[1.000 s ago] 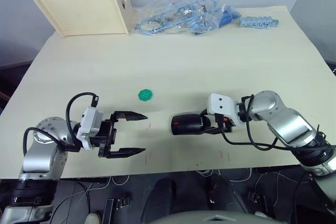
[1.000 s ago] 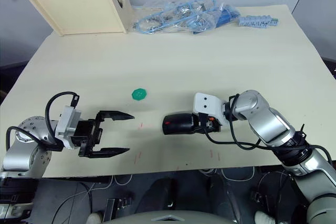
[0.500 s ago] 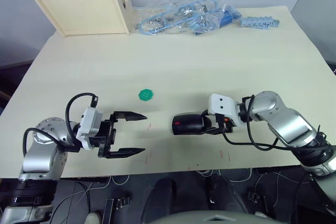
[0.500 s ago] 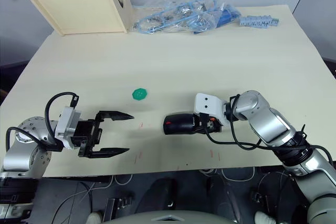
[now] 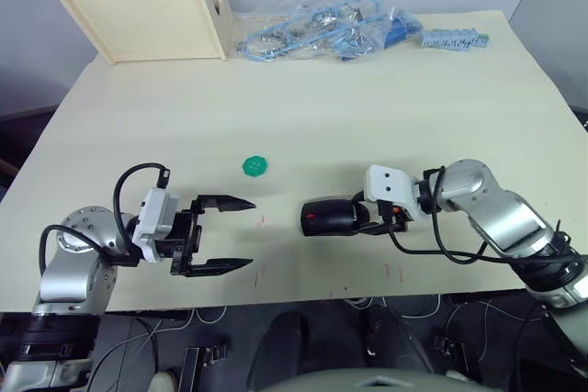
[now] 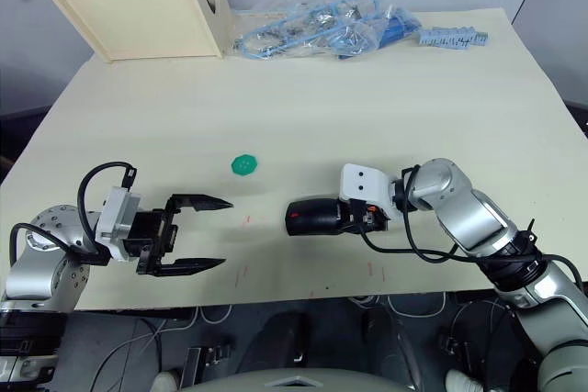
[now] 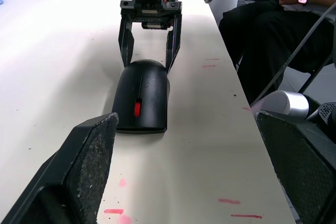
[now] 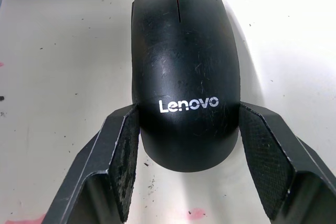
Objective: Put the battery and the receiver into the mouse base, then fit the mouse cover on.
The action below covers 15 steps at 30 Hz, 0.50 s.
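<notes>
Your right gripper [image 8: 184,145] has its two fingers set against the rear flanks of the mouse base [image 5: 328,218], which lies flat on the desk [image 5: 303,117] near the front edge, red wheel pointing toward your left arm. The black cover already sits on it, Lenovo lettering showing. Your left gripper [image 5: 241,235] hangs wide open and empty, just beside the mouse's nose. A green disc [image 5: 255,166] lies apart, farther back.

I see a lab or workshop: a bare cream table [image 5: 303,107], bagged blue cables [image 5: 322,34], wooden trays [image 5: 147,16], a seated person [image 7: 278,30].
</notes>
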Tool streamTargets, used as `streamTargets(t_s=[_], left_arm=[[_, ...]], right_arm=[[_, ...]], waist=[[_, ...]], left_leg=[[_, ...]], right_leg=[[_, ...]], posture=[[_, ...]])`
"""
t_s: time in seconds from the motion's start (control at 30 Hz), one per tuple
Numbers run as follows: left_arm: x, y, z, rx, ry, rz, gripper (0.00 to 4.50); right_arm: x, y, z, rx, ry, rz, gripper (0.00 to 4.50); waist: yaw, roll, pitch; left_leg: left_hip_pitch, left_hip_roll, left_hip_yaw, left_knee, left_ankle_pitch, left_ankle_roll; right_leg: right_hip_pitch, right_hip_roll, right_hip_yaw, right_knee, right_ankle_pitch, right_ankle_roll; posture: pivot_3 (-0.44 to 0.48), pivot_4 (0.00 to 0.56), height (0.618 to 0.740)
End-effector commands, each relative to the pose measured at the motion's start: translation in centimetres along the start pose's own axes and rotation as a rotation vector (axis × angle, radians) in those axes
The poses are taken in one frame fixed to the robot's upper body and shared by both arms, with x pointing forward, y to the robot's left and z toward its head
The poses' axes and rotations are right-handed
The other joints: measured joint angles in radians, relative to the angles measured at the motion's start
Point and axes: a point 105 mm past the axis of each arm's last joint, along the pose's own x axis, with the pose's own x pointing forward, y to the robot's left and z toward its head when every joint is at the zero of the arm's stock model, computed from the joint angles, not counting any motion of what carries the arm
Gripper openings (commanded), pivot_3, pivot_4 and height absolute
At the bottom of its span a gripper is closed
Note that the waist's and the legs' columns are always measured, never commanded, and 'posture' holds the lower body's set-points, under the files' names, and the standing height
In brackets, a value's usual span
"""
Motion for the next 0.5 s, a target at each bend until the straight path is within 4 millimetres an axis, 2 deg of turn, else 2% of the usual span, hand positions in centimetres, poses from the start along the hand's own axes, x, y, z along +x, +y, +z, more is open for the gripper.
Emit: streamTargets(t_s=[0.03,0.1,0.13,0.17,0.2,0.5], left_arm=[[-0.34,-0.08,0.35,0.028,0.007,-0.015,4.50],[-0.36,-0.07,0.35,0.028,0.007,-0.014,4.50],[-0.36,-0.06,0.35,0.028,0.008,-0.014,4.50],[-0.35,-0.06,0.34,0.028,0.008,-0.014,4.50],[-0.37,-0.07,0.33,0.027,0.008,-0.014,4.50],[-0.39,-0.21,0.32,0.024,0.008,-0.016,4.50]], right_arm=[[-0.20,0.18,0.19,-0.022,-0.005,0.003,2.65],[-0.25,0.41,0.15,-0.028,-0.003,0.020,2.65],[-0.24,0.35,0.19,-0.031,-0.005,0.014,2.99],[-0.23,0.29,0.20,-0.034,-0.006,0.009,3.64],[-0.20,0.26,0.22,-0.037,-0.008,0.006,3.85],[-0.37,0.32,0.33,-0.039,-0.013,0.003,3.85]], waist=[[0.000,0.000,0.000],[0.000,0.000,0.000],[0.000,0.000,0.000],[0.000,0.000,0.000],[0.000,0.000,0.000],[0.000,0.000,0.000]], left_leg=[[0.000,0.000,0.000,0.000,0.000,0.000],[0.000,0.000,0.000,0.000,0.000,0.000],[0.000,0.000,0.000,0.000,0.000,0.000],[0.000,0.000,0.000,0.000,0.000,0.000],[0.000,0.000,0.000,0.000,0.000,0.000],[0.000,0.000,0.000,0.000,0.000,0.000]], right_leg=[[0.000,0.000,0.000,0.000,0.000,0.000],[0.000,0.000,0.000,0.000,0.000,0.000],[0.000,0.000,0.000,0.000,0.000,0.000],[0.000,0.000,0.000,0.000,0.000,0.000],[0.000,0.000,0.000,0.000,0.000,0.000],[0.000,0.000,0.000,0.000,0.000,0.000]], posture=[[0.000,0.150,0.740],[0.000,0.150,0.740],[0.000,0.150,0.740],[0.000,0.150,0.740],[0.000,0.150,0.740],[0.000,0.150,0.740]])
